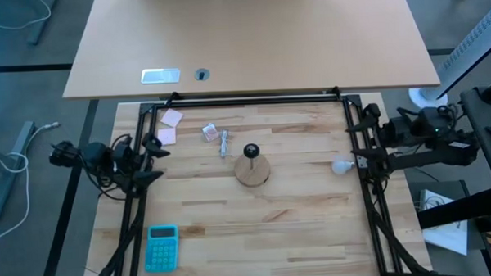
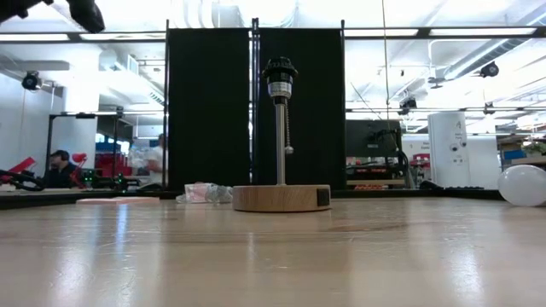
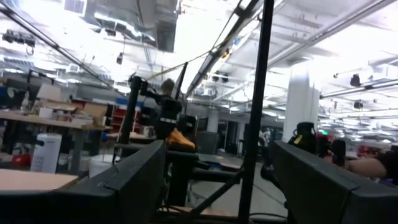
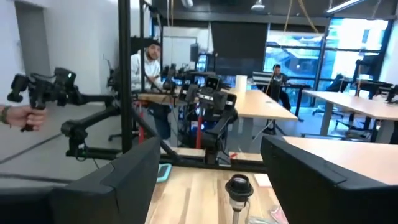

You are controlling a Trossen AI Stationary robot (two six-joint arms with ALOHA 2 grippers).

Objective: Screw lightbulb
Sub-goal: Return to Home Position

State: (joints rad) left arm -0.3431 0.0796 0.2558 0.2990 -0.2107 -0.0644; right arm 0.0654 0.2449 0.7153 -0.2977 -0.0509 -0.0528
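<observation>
Glossy wood tabletop bears round frosted lightbulb

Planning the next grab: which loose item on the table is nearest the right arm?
The lightbulb, the small white ball by the table's right edge. The lamp, wrapper and calculator all lie farther left.

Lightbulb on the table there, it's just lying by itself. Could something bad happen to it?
The small white frosted lightbulb lies loose on the wooden table, near its right side. It is round, so it might roll and break. The right gripper, open, sits close by, and a careless swing of that arm could knock it.
</observation>
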